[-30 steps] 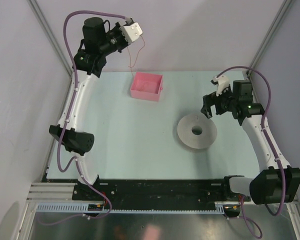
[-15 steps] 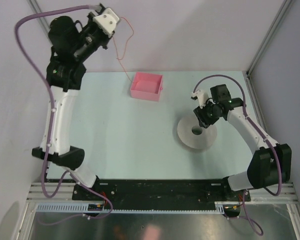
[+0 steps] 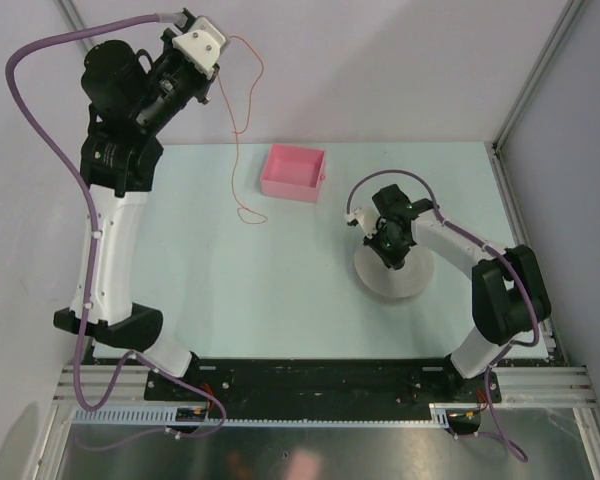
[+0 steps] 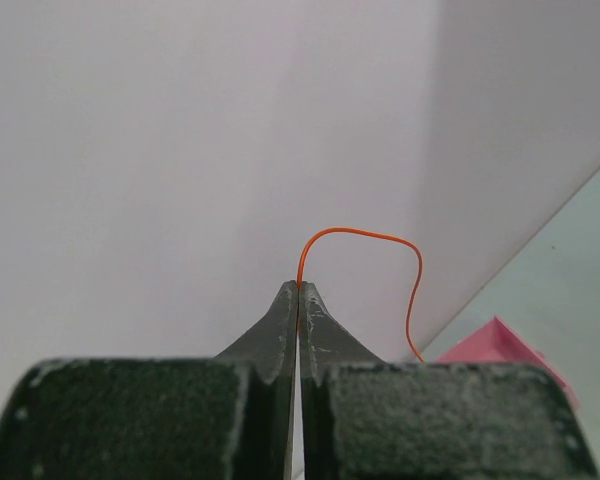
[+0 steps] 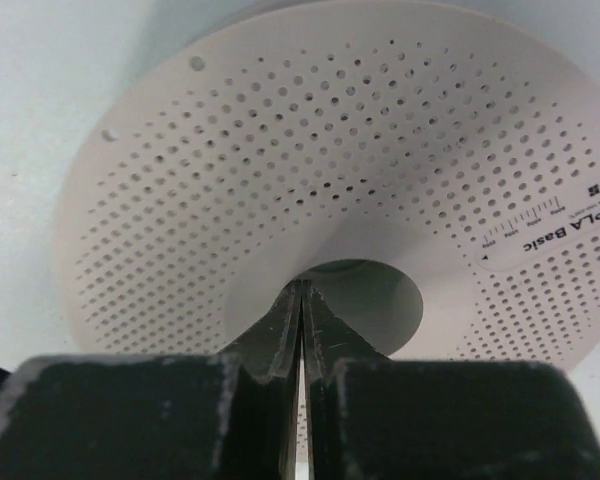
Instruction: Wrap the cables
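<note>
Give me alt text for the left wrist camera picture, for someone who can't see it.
The left pincer, shut, pinches a thin orange wire that arcs up from its tips and curves down to the right, against a pale lilac wall. A pink box corner and the pale table show at lower right.

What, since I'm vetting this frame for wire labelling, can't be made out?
Top view: the spool's centre hole, covered by the right arm.
Top view: whether the wire's low end touches the table; too thin.
Left wrist view: the wire past its bend and most of the pink box, cut off by the left fingers.
Right wrist view: whether the right fingers touch the spool; their tips hide it.
</note>
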Controlling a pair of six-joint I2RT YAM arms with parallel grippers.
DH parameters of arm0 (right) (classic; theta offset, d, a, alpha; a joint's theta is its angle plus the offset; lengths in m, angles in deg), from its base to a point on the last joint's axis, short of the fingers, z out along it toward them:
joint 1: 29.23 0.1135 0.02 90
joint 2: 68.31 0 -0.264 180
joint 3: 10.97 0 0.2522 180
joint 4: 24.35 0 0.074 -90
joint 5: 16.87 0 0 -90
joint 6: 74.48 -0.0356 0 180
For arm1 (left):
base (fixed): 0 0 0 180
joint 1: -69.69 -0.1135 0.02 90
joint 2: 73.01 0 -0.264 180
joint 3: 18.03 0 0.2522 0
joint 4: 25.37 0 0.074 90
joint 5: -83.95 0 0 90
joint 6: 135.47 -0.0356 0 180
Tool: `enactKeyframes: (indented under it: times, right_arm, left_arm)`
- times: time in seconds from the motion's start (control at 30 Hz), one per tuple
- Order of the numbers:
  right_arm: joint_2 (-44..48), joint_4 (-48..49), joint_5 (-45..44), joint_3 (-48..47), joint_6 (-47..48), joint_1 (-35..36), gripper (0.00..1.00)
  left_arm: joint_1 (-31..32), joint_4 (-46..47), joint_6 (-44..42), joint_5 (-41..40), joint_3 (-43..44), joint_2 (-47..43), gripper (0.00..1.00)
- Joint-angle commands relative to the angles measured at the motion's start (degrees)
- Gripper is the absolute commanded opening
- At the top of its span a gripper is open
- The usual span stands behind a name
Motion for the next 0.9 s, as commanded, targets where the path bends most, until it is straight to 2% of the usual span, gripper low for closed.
enactKeyframes:
  times: [0.0,0.13,0.27,0.47,0.7,0.87]
  right_arm:
    - [-1.7,1.01,-5.27,-0.75,-1.03,0.83,0.03]
    - [-2.7,0.66,-5.21,-0.45,-0.99,1.07,0.01]
    - [-2.8,2.19,-0.43,0.27,-2.35,2.89,0.0]
    - [-4.61,9.11,1.4,0.36,-4.88,12.64,0.01]
    - [-9.85,18.67,-3.22,-2.23,-7.39,27.52,0.05]
    - [-14.76,21.82,-5.7,-7.98,-8.71,31.56,0.05]
  left_arm:
    - [-0.35,1.13,3.16,0.09,-2.08,-4.43,0.0]
    - [-0.34,1.16,3.61,0.35,-3.45,-5.82,0.0]
    - [-0.38,1.15,4.92,-0.07,-3.94,-6.09,0.0]
    - [-0.32,1.15,8.43,-3.74,-6.92,-7.29,0.0]
    - [-0.4,1.21,11.29,-7.06,-10.66,-9.07,0.0]
    - [-0.4,1.17,12.94,-7.61,-12.1,-10.07,0.0]
